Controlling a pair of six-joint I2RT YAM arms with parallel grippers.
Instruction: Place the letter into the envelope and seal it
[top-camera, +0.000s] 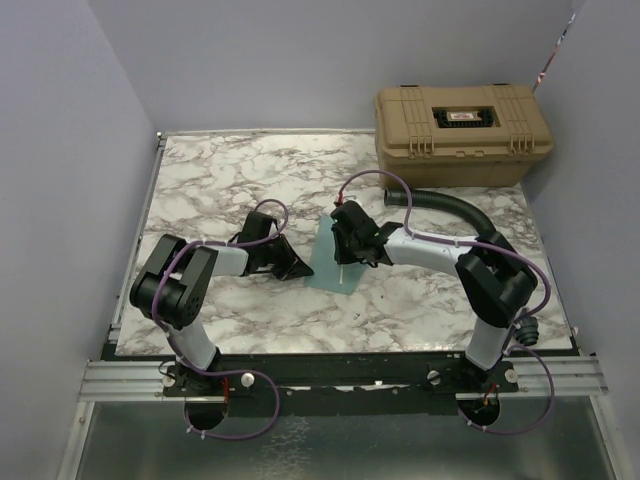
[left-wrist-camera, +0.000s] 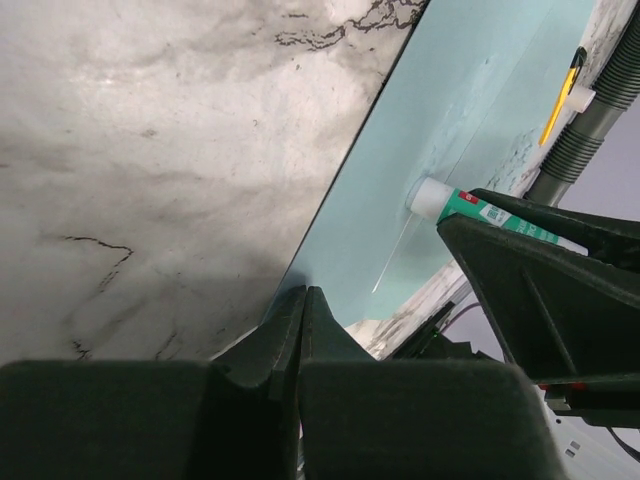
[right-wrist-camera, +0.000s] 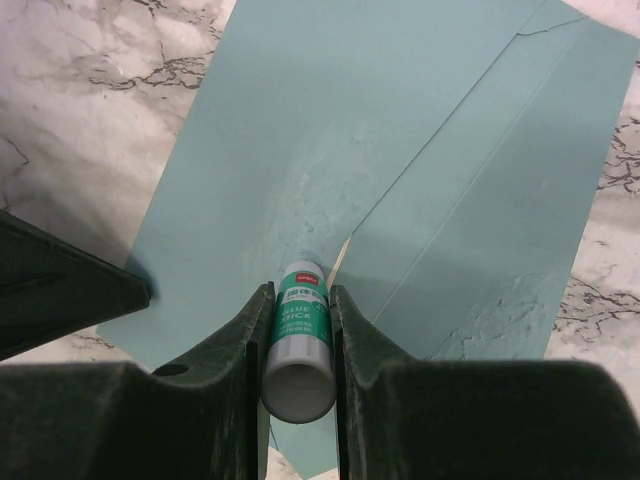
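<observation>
Glue is the worry now. The right gripper (right-wrist-camera: 298, 295) squeezes a green and white glue stick (right-wrist-camera: 300, 340), tip down on the teal envelope (right-wrist-camera: 300, 120), which lies on the marble table (left-wrist-camera: 150, 150). The left gripper (left-wrist-camera: 303, 300) is pinched shut on nothing and presses the envelope's edge. The letter does not show, so it is likely tucked inside. If the stick pushes too hard, the paper could crumple or slide out from under the left tip, and glue could smear onto the table
</observation>
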